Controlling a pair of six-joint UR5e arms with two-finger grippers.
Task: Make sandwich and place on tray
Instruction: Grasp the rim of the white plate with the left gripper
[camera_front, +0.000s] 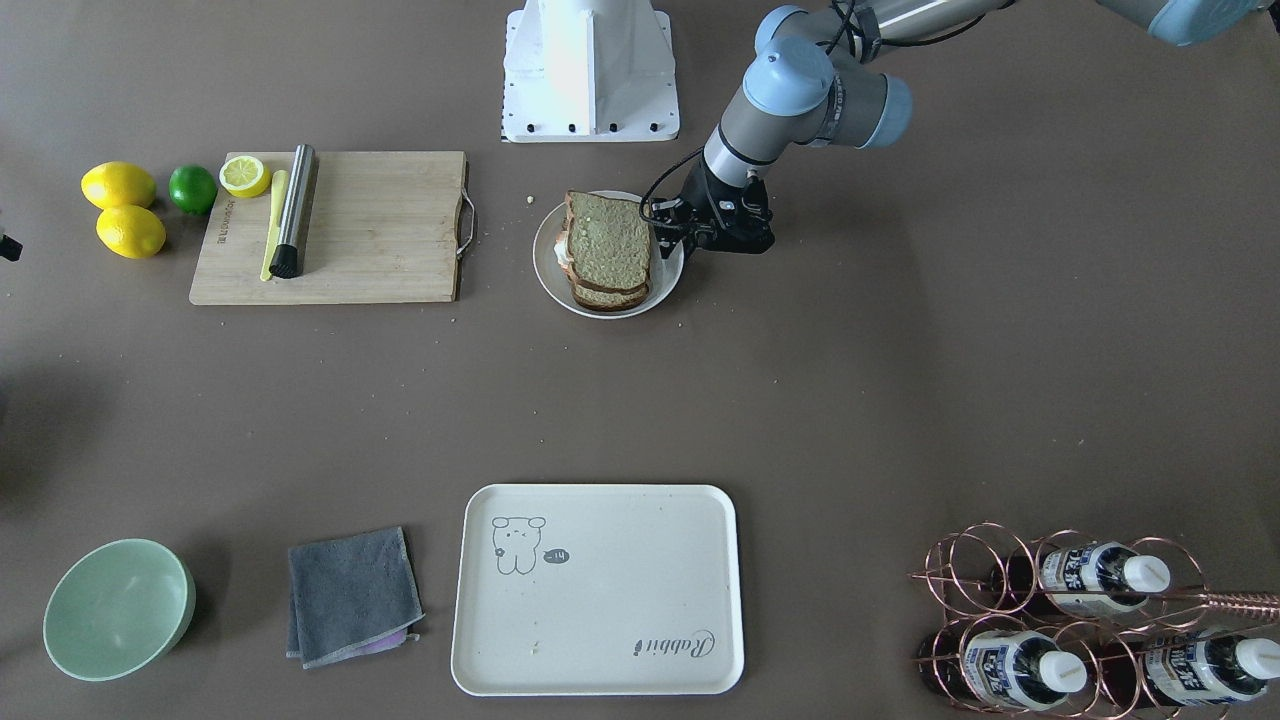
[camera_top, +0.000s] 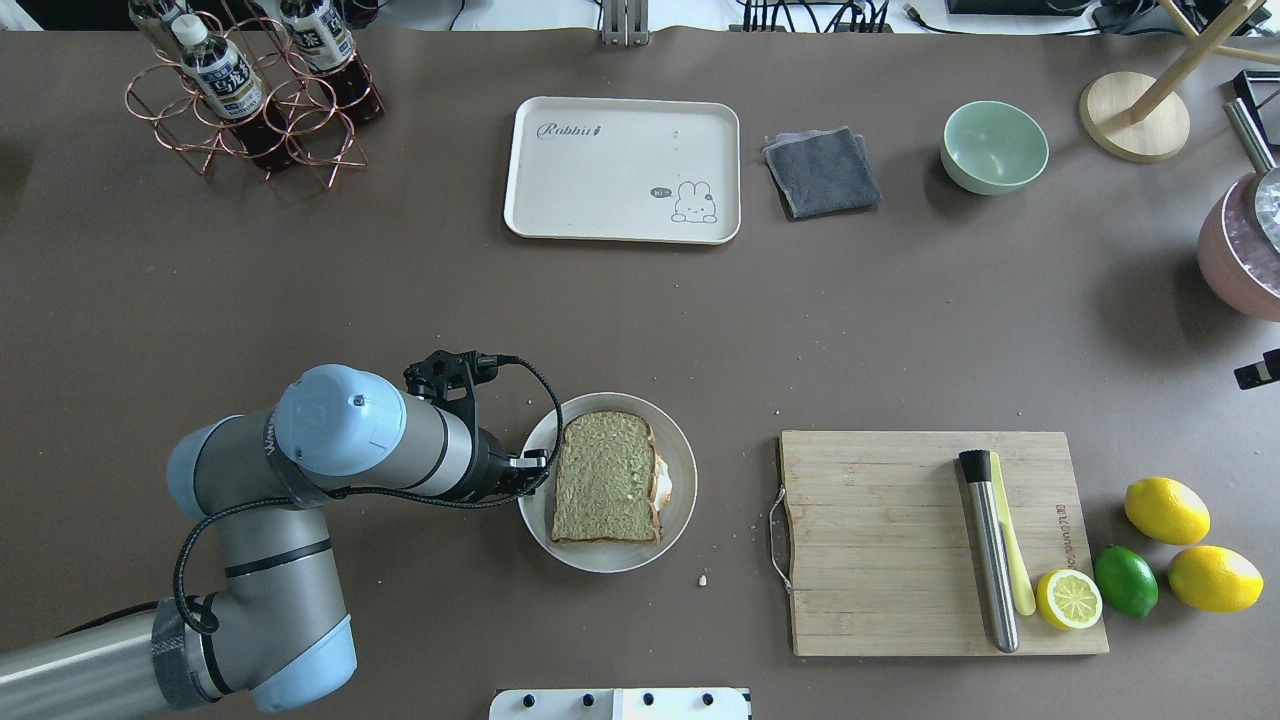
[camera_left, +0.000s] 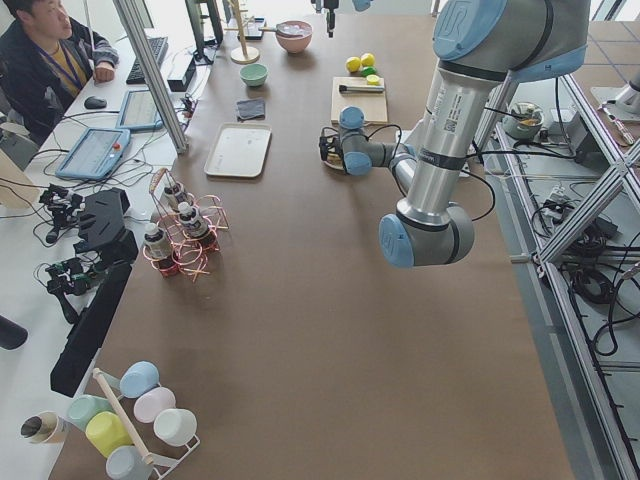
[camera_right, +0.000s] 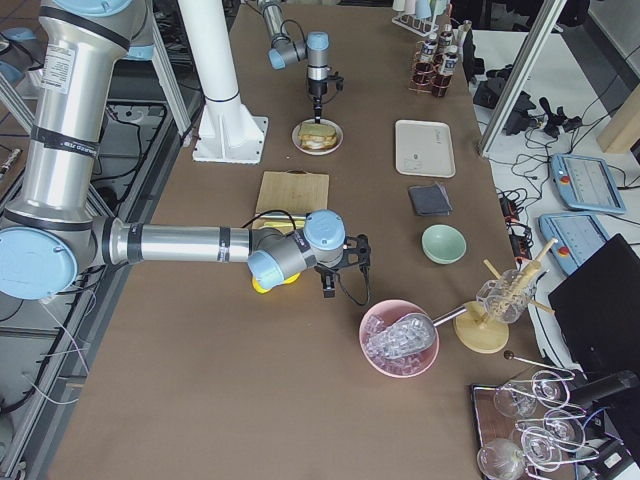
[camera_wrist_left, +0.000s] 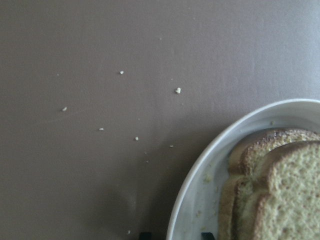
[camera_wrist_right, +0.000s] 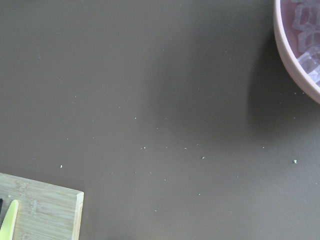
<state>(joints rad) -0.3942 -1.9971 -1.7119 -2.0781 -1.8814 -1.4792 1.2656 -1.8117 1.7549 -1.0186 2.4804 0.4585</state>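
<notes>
Opposed steep views; shared tray (camera_front: 620, 600)

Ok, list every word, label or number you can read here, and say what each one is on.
"Rabbit": script near one corner of the cream-white rectangular tray.
Small dark speech bubble beside the tray's animal drawing: too small to read with confidence.
Engraved line along one end of the wooden cutting board: blurred, not readable.
Blue and white labels on the dark bottles with white caps: print too small to read.

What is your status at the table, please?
Left tool open astride plate rim; right tool unclear. Sandwich stacked on plate. No obstacle toward tray.
</notes>
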